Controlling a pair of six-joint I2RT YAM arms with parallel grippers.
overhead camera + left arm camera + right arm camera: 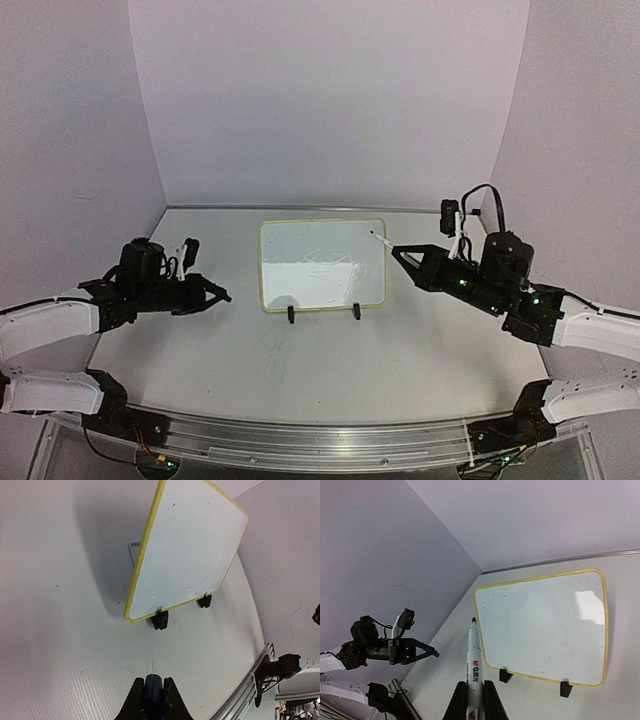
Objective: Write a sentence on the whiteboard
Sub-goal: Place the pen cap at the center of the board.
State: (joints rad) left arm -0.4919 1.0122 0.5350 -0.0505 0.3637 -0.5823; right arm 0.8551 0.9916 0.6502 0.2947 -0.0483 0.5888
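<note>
At centre of table [200, 360]: whiteboard [322, 262], propped, blank. Just right, the nearer right gripper [402, 253] clamps marker [382, 240], long axis aimed left at its far-right corner. Well left, left gripper [215, 293] pinches blue cap [153, 687].

Count log:
- whiteboard [322, 265]: 1, ahead of both claws, between them.
- black clip feet [291, 315]: 2, along the board's near edge.
- marker [473, 655]: 1, white barrel, clamped in the right gripper [398, 252], tip pointing ahead of the claw.
- blue piece [153, 687]: 1, pinched in the left gripper [222, 295].
- grippers: 2.
- arms: 2.
</note>
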